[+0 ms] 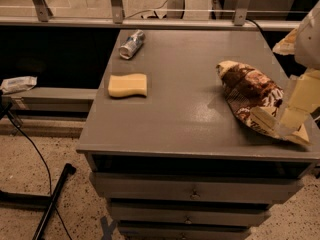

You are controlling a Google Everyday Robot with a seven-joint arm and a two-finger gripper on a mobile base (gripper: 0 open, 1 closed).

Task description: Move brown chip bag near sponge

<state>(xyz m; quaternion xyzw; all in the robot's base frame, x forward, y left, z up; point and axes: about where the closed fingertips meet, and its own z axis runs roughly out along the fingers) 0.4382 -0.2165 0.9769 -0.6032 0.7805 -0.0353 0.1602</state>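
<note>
Hand, pale yellow and translucent, stood at the right edge of the grey wooden desk. Whether it was open or clamped on anything could not be told.

Item 1: crinkled brown chip bag, cream-patched with white swirls. Its lettering was unreadable. It lay on the desk's right side, and its near right end was below the hand.

Item 2: pale yellow rectangular sponge with wavy sides, on the left side, well apart from the bag.

Item 3: small silver can, on its side at the far left, label illegible.
</note>
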